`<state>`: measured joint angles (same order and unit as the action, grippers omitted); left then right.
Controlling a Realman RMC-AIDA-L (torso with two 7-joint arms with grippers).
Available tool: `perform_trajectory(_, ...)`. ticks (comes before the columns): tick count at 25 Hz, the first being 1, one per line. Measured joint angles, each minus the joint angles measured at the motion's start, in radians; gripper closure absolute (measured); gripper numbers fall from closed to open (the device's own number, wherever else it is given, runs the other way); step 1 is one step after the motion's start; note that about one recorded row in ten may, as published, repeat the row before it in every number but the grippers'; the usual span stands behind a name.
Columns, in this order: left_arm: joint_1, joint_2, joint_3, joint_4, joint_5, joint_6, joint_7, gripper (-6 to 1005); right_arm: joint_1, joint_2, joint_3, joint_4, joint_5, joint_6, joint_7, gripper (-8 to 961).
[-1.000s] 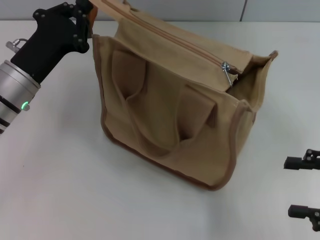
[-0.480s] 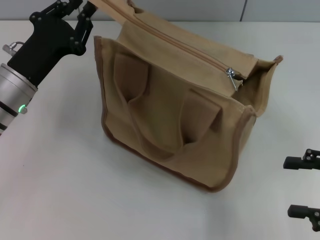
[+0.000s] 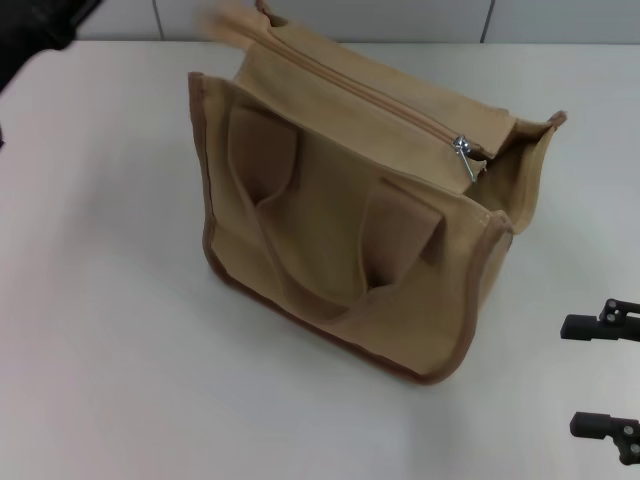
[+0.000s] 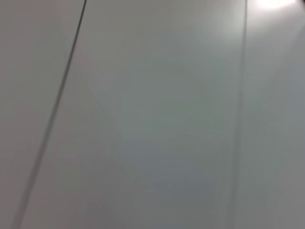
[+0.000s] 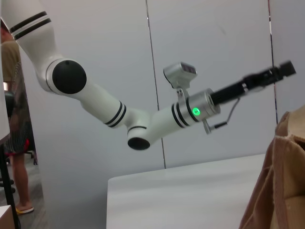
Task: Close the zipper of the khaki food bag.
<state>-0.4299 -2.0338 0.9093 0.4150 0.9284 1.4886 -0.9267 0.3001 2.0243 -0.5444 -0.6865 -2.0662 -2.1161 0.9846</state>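
Note:
The khaki food bag [image 3: 340, 250] stands on the white table, its handles and pocket facing me. Its zipper [image 3: 360, 90] runs along the top, joined from the far left end up to the silver slider [image 3: 462, 145], whose pull tab hangs down. Past the slider the bag's right end gapes a little. My left arm is raised off the bag; only a dark blur [image 3: 35, 25] of it shows in the head view's top left corner. The right wrist view shows the left gripper [image 5: 279, 74] high above the table. My right gripper [image 3: 570, 375] waits open at the table's right front, apart from the bag.
The white table [image 3: 110, 330] spreads all around the bag. A grey panelled wall [image 4: 152, 114] stands behind it. The bag's edge [image 5: 281, 176] fills the right wrist view's corner.
My left gripper has let go of the bag's far left end and swung up and away, almost out of the head view. The bag and right gripper stay put.

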Motion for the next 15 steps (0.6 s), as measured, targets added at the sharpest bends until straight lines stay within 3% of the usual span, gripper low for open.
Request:
perform_trajectory(3, 0.040, 0.022, 0.022, 0.121, 0.072, 0.087, -0.268, 321, 0.004, 0.000, -0.001, 0.000, 0.000, 0.000, -0.002, 169)
perform_trajectory(7, 0.049, 0.033, 0.022, 0.167, 0.188, 0.165, -0.410, 253, 0.015, 0.001, -0.002, 0.002, 0.000, 0.001, -0.003, 169)
perform_trajectory(11, 0.043, 0.034, 0.024, 0.175, 0.339, 0.289, -0.438, 241, 0.023, 0.001, -0.004, 0.002, -0.009, 0.005, -0.006, 169)
perform_trajectory(14, 0.036, 0.011, 0.026, 0.178, 0.558, 0.384, -0.380, 246, 0.037, 0.009, -0.006, 0.004, -0.033, 0.009, -0.008, 170)
perform_trajectory(15, 0.036, 0.011, 0.026, 0.178, 0.558, 0.384, -0.380, 246, 0.040, 0.012, -0.007, 0.004, -0.044, 0.011, -0.008, 170)
